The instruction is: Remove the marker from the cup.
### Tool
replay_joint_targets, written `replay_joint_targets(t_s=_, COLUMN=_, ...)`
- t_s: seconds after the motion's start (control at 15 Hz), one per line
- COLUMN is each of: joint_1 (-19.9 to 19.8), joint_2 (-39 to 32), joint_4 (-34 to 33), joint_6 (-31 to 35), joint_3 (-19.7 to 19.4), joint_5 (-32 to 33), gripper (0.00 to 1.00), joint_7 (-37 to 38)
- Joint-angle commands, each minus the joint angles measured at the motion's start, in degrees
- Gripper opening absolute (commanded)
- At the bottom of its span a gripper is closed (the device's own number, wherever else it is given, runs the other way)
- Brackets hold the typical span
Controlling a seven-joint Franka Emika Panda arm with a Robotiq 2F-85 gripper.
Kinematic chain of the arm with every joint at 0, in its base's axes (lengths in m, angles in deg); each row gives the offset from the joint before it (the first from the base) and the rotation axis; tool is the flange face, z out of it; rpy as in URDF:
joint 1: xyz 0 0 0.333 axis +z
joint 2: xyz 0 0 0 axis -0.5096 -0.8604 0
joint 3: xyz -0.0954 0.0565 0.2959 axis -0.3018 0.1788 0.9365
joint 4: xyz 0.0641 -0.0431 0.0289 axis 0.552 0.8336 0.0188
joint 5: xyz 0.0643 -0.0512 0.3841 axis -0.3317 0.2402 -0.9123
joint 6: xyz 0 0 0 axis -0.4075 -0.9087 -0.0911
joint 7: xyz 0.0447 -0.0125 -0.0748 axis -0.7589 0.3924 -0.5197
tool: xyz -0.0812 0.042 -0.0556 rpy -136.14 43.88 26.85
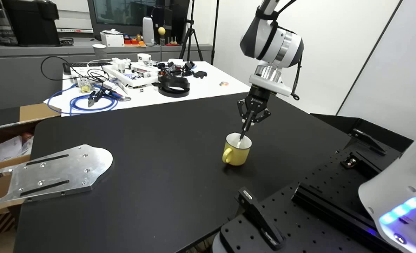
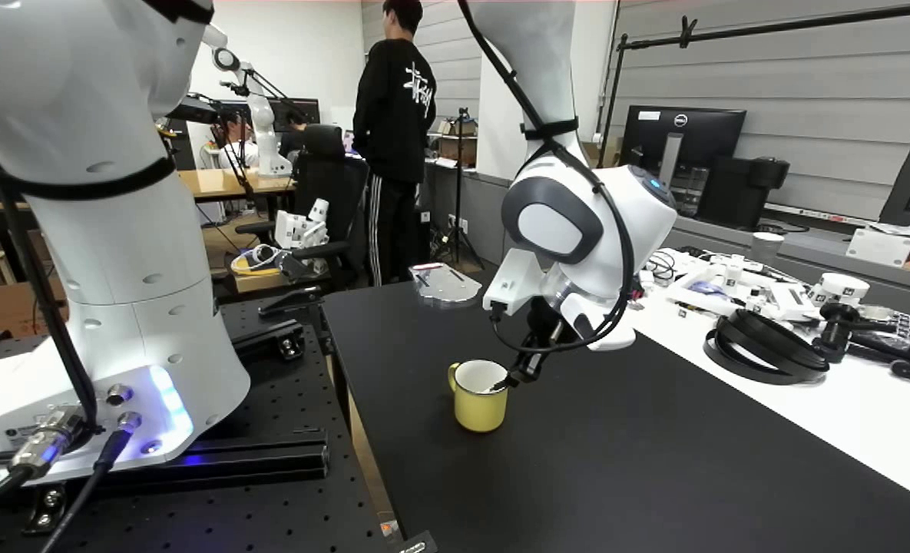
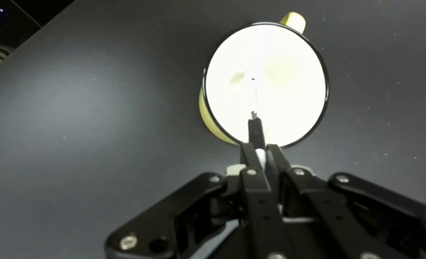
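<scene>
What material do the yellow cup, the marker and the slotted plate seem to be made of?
The yellow cup: probably enamelled metal, smooth; the thin dark rim around its white inside suggests this, though ceramic is possible.
The marker: likely plastic, from its black and white parts; its finish is unclear.
The slotted plate: metal, perhaps aluminium, with a silvery satin sheen.

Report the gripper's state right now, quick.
Gripper: closed, holding the marker, whose lower end is inside the cup.
</scene>
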Motion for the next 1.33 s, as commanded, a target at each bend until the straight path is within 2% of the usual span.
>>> replay_joint_targets(t_s=0.0, joint_1=-0.09, joint_2=3.56, joint_4=-0.48, joint_6=-2.61, joint_3=0.08, joint_5=-0.61, gripper=0.03, joint_7=1.69)
replay_joint_targets(t_s=0.47, joint_1=0.30, joint_2=11.40, joint_4=-1.61, joint_6=-7.61, joint_3=-0.98, joint_5=-0.38, gripper=0.03, joint_7=1.43)
replay_joint_targets(t_s=0.73, joint_1=-0.50, joint_2=13.23, joint_4=-3.15, joint_6=-8.21, joint_3=-3.85, joint_5=0.29, gripper=0.03, joint_7=1.58)
replay_joint_targets(t_s=0.93, joint_1=-2.27, joint_2=12.09, joint_4=-5.52, joint_6=-8.23, joint_3=-6.85, joint_5=0.16, gripper=0.03, joint_7=1.60)
replay_joint_targets(t_s=1.27, joint_1=-7.47, joint_2=7.27, joint_4=-10.79, joint_6=-10.10, joint_3=-10.60, joint_5=-2.16, gripper=0.03, joint_7=2.25)
